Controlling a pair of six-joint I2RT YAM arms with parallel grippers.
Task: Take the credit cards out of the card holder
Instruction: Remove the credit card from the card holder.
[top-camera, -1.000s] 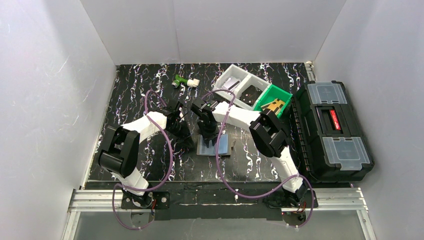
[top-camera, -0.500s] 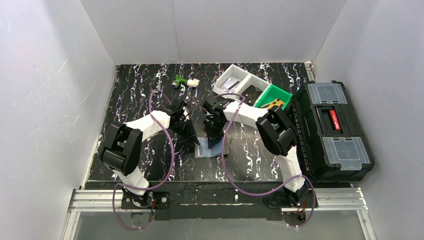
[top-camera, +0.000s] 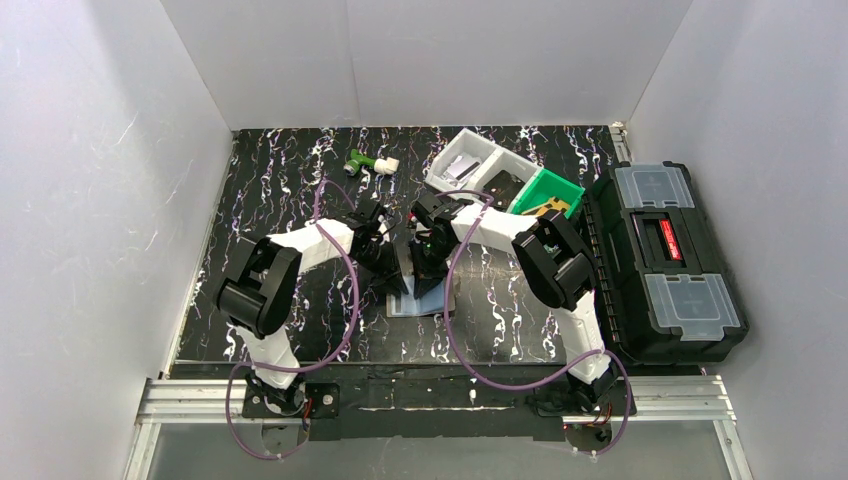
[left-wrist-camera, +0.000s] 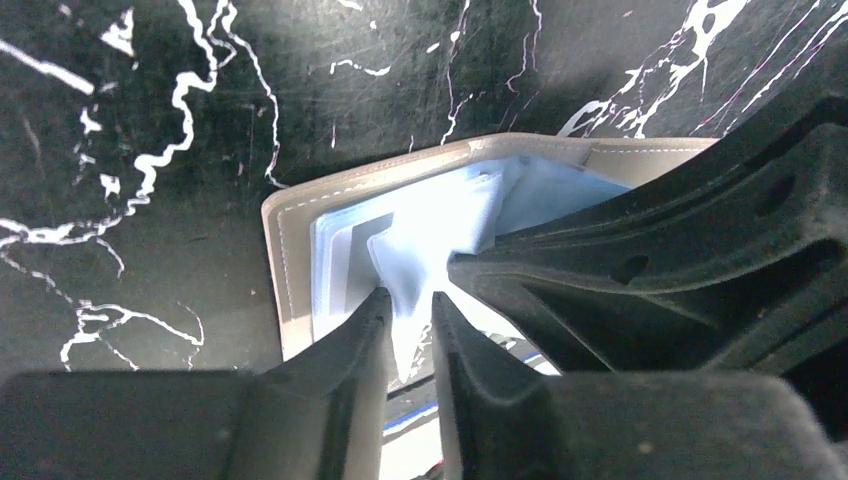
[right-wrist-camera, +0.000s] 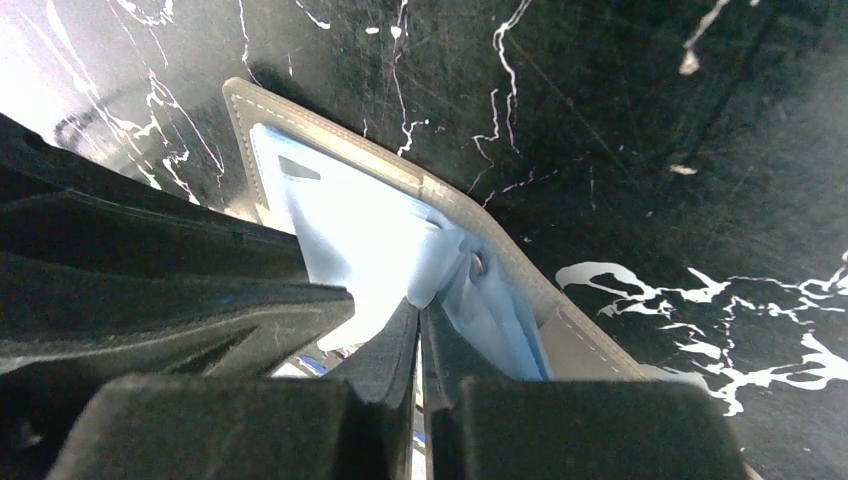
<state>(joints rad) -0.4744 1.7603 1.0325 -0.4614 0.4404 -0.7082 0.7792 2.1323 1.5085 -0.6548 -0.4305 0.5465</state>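
Over to the left gripper (left-wrist-camera: 410, 298): nearly closed, only a narrow slit showing, and pinching a puckered fold of pale blue sleeve on the card holder (left-wrist-camera: 285, 250). Gripping right at the fingertips, no deeper.

Then the right gripper (right-wrist-camera: 419, 312): clenched almost flat, fingers (right-wrist-camera: 395, 345) all but meeting, nipping the thin pale blue edge of an inner sleeve just beside a small round stud (right-wrist-camera: 478, 264). Both on the same open holder from opposite sides, crowded close together in the overhead view.

On to lettering: over on the far right, a red label (top-camera: 668, 240) on the lid of the black toolbox (top-camera: 690, 300), too small to read.

And the look of the holder: lying open in the middle of the black, white-veined table (top-camera: 270, 180), between the two arms. Grey-tan border with a neat line of stitching and rounded corners. Glossy silvery-blue pockets inside, crumpled at the two grips. No telling the credit cards from the sleeves here.
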